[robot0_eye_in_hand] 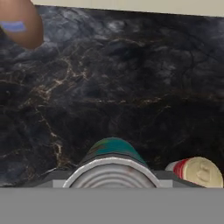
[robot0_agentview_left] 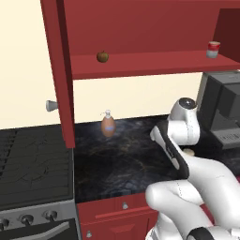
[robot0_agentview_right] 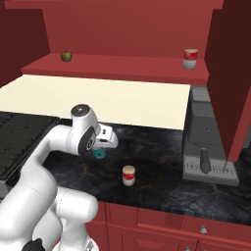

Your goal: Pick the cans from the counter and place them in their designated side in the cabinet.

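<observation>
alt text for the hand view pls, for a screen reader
A teal can sits right below the camera, its silver lid up, gripped in the shut tool. A red-and-cream can stands beside it on the black counter, and a brown soap bottle shows in one upper corner.

The counter [robot0_eye_in_hand: 131, 78] looks like polished black stone with thin brown veins and a soft gloss. The teal can [robot0_eye_in_hand: 113, 151] has a ribbed, silvery metal lid. The cabinet [robot0_agentview_right: 122, 66] above the counter is smooth, matt red, like painted wood.
</observation>
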Controlling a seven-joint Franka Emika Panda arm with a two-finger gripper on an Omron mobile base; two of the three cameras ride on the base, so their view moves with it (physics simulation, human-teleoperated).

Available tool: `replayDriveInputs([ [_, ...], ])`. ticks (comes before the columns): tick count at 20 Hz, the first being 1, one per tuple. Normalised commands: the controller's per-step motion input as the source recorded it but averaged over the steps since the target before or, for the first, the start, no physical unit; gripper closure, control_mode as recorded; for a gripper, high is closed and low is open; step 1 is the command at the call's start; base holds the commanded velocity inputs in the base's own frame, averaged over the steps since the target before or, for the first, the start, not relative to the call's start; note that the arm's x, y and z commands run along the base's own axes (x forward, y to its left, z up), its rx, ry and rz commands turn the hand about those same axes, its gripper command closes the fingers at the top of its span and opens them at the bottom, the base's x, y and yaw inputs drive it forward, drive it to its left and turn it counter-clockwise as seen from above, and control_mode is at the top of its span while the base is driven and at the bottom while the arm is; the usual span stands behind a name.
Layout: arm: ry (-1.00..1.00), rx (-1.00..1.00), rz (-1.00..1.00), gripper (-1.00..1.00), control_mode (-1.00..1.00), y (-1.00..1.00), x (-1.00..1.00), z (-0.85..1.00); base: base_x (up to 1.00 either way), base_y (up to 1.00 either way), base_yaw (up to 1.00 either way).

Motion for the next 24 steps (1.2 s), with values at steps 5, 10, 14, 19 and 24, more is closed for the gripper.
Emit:
replayDriveInputs([
  [5,-0.03,-0.01,0.00,1.00,-1.00,-0.16,-0.21,0.48,0.00,0.00,0.00],
  [10,0.00,0.00,0.00,1.00,-1.00,-0.19,-0.24,0.49,0.00,0.00,0.00],
  [14,0.00,-0.01,0.00,1.00,-1.00,-0.21,-0.30,0.48,0.00,0.00,0.00],
  [19,0.00,-0.01,0.00,1.00,-1.00,-0.22,-0.25,0.47,0.00,0.00,0.00],
  [24,0.00,0.00,0.00,1.00,-1.00,-0.19,-0.22,0.47,0.00,0.00,0.00],
])
